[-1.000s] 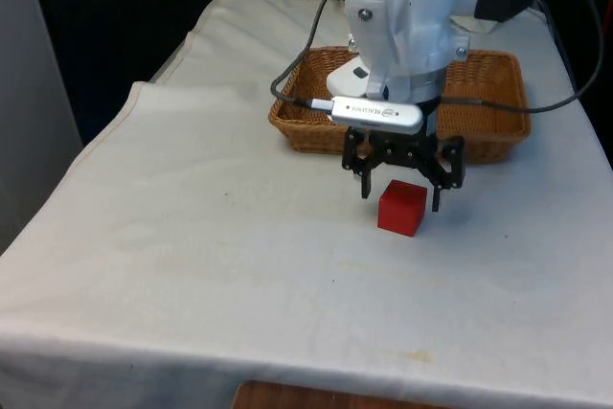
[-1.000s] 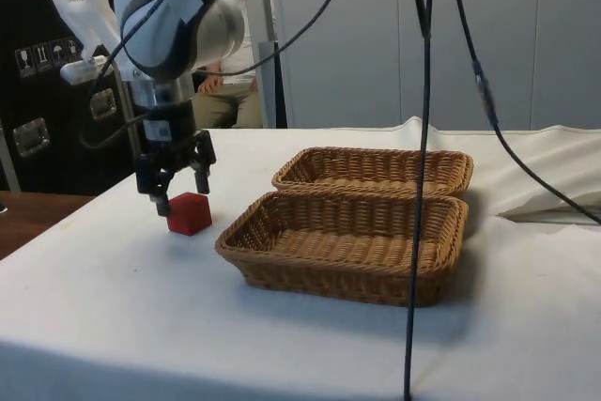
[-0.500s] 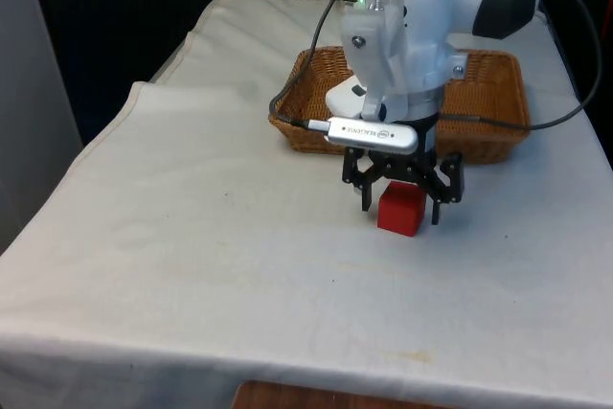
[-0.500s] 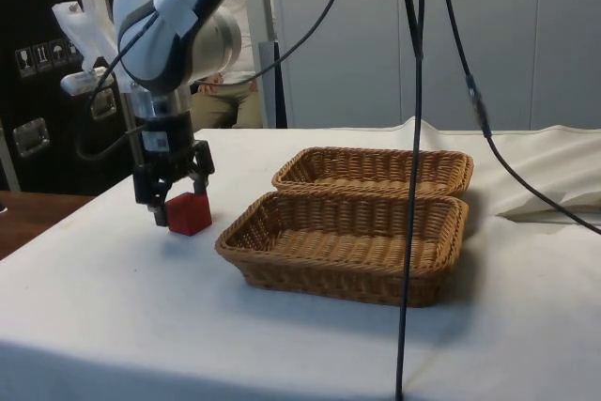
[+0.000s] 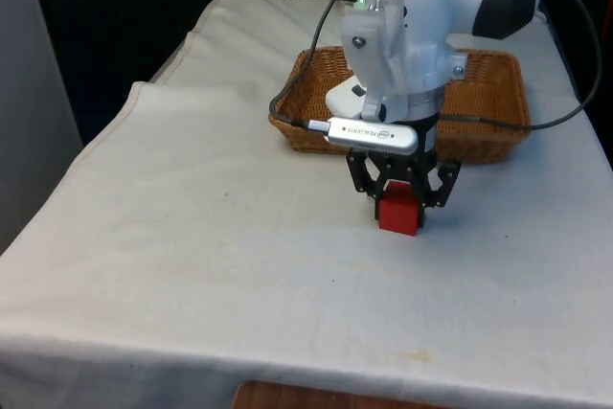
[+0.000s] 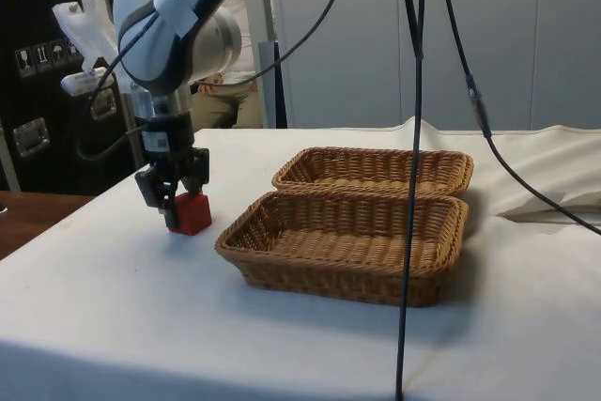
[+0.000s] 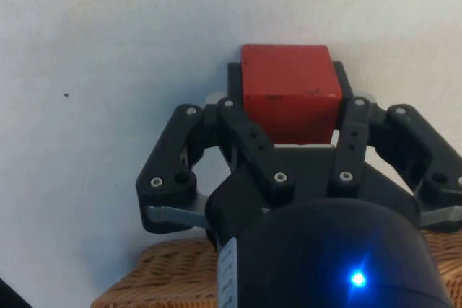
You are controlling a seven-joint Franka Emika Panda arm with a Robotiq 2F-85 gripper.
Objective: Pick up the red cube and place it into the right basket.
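Note:
The red cube rests on the white cloth just in front of the two wicker baskets. My gripper points straight down over it, and both black fingers press against the cube's sides. From the side, the gripper is shut on the cube, which still touches the table. In the wrist view the cube sits squarely between the fingertips of the gripper. The right basket lies behind the gripper on the front view's right, and the left basket adjoins it.
In the side view the nearer basket and the farther basket lie side by side to the cube's right. Black cables hang down in front of them. A seated person shows behind the arm. A cloth fold rises on the front view's left.
The gripper came down around the cube with its fingers wide apart, then the fingers shut onto the cube's sides. The cube has stayed in place on the cloth.

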